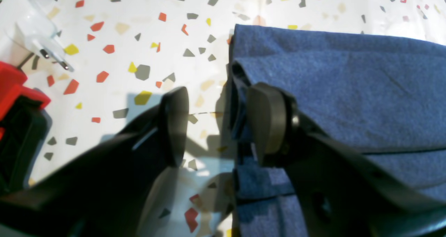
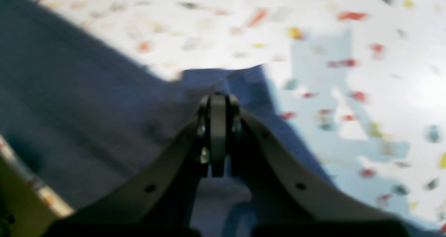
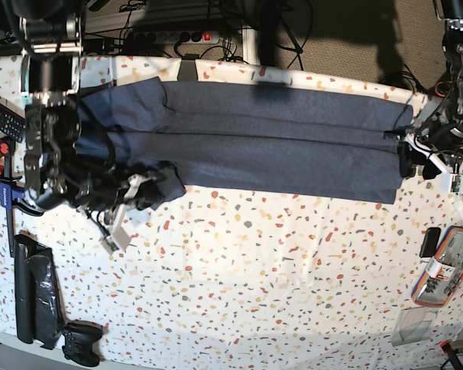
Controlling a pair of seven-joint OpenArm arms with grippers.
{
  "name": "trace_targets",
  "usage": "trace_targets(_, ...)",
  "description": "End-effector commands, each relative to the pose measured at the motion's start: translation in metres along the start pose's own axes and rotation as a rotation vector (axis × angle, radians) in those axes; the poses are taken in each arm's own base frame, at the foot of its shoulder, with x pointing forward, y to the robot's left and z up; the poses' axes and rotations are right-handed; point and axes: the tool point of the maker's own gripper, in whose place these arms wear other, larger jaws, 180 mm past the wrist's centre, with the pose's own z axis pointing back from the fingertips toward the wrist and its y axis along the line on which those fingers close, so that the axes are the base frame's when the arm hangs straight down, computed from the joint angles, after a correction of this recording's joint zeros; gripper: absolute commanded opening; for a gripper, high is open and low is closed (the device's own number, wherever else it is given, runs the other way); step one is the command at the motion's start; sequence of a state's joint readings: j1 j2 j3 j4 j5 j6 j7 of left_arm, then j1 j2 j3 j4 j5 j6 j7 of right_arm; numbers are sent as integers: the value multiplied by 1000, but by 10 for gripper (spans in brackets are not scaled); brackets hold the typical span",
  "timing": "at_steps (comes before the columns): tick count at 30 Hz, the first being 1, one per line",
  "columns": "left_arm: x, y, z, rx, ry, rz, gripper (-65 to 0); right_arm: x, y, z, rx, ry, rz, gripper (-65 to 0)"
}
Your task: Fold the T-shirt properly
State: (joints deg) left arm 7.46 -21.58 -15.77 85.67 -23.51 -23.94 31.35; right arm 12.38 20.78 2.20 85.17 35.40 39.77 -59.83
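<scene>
The dark navy T-shirt (image 3: 278, 142) lies folded into a long strip across the far half of the terrazzo table (image 3: 278, 262). My left gripper (image 1: 219, 125) is open and straddles the shirt's end edge (image 1: 237, 90); one finger (image 1: 268, 122) is over the cloth, the other (image 1: 174, 125) over bare table. It sits at the strip's right end in the base view (image 3: 407, 148). My right gripper (image 2: 217, 139) is shut on a corner of the T-shirt (image 2: 223, 80) at the strip's left end, where the cloth bunches (image 3: 150, 181). The right wrist view is blurred. No lettering shows.
A red clamp (image 1: 14, 90) and a white plug (image 1: 31, 31) lie beside the left gripper. A remote (image 3: 0, 116), a blue clamp (image 3: 8, 189), a long black case (image 3: 35, 297) and a game controller (image 3: 81, 343) line the left edge. A pencil case (image 3: 447, 266) lies at the right.
</scene>
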Motion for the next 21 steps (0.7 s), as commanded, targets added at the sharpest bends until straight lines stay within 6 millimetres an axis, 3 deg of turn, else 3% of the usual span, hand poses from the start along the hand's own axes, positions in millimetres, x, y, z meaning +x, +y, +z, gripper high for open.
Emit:
trace_targets(1,20,5,3,7,-56,-17,-354,15,6,11,5,-60,35,-650)
trace_targets(8,20,5,3,7,-56,-17,-354,-9,70,30,108,-96,86,-650)
trace_targets(14,20,5,3,7,-56,-17,-354,-36,89,31,153,-61,52,-650)
trace_targets(21,20,5,3,7,-56,-17,-354,-46,96,30,167,-63,28,-650)
